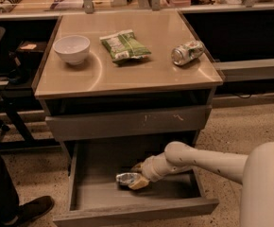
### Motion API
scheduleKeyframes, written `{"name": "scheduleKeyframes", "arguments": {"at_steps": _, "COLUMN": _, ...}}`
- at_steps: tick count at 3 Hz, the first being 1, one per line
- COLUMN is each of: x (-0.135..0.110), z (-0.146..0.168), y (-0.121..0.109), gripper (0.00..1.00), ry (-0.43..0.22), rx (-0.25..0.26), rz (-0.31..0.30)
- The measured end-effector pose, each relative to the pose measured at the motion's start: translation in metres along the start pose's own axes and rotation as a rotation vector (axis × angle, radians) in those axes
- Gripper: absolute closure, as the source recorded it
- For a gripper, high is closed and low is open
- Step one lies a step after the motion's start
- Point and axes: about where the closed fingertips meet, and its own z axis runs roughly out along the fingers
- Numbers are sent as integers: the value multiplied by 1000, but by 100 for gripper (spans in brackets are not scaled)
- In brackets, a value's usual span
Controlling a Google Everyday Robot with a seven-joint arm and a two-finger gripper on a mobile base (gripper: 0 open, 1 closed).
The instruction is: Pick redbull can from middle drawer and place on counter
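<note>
The redbull can (126, 178), small, silvery and wrinkled, lies on its side on the floor of the open middle drawer (137, 212), near its centre. My gripper (138, 176) reaches into the drawer from the right, low over the drawer floor. Its tan fingers (140, 183) sit on either side of the can's right end and are closed on it. The can still rests on the drawer floor. The beige counter (141, 74) tops the cabinet above the drawer.
On the counter are a white bowl (72, 48) at the left, a green snack bag (124, 45) in the middle and a fatter can (187, 52) on its side at the right. A shut scratched drawer front (127, 122) overhangs the open drawer. A shoe (28, 210) is at the bottom left.
</note>
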Motion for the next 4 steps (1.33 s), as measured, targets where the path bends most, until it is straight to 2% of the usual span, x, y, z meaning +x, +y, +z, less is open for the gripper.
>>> {"name": "scheduleKeyframes", "arguments": {"at_steps": 2, "x": -34, "z": -59, "y": 28, "gripper": 100, "ry": 12, "rx": 139, "rz": 72}}
{"name": "scheduleKeyframes", "arguments": {"at_steps": 3, "x": -58, "z": -86, "y": 35, "gripper": 100, "ry": 46, "rx": 179, "rz": 88}}
{"name": "scheduleKeyframes", "arguments": {"at_steps": 4, "x": -94, "z": -113, "y": 34, "gripper": 100, "ry": 82, "rx": 196, "rz": 74}}
